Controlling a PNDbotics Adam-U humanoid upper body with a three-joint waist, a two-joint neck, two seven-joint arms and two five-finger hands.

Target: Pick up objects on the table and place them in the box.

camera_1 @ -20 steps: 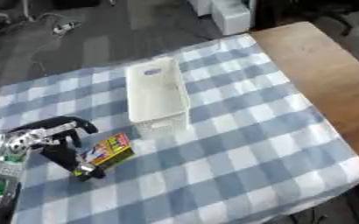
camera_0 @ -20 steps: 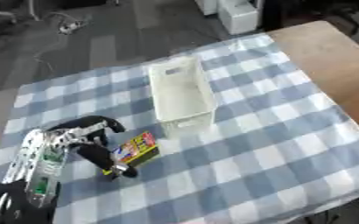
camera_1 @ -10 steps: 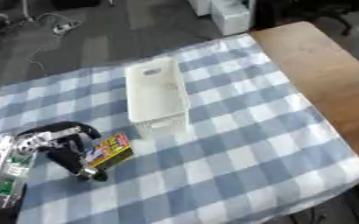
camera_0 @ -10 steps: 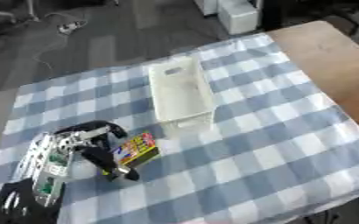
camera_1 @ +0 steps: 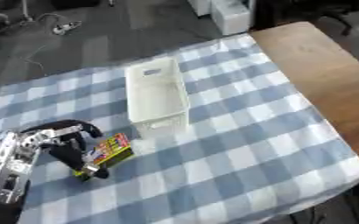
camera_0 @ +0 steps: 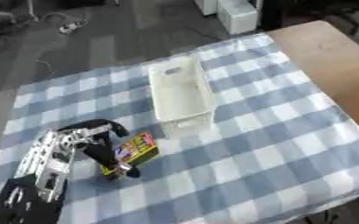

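Observation:
A small flat packet printed in yellow, red and green lies on the checked cloth just in front of the white box, near its front left corner. My left hand reaches in from the lower left, and its dark fingers curl down over the packet's left edge and near end. The packet still rests on the cloth. Inside, the long white box shows nothing. My right hand is out of sight in both views.
The blue-and-white checked cloth covers most of the table, with bare wood along the right side. Beyond the far edge are dark floor, cables and a white unit.
My left hand has slid slightly right and forward, its fingers closing further around the packet. The whole picture has not shifted, so the head stayed still.

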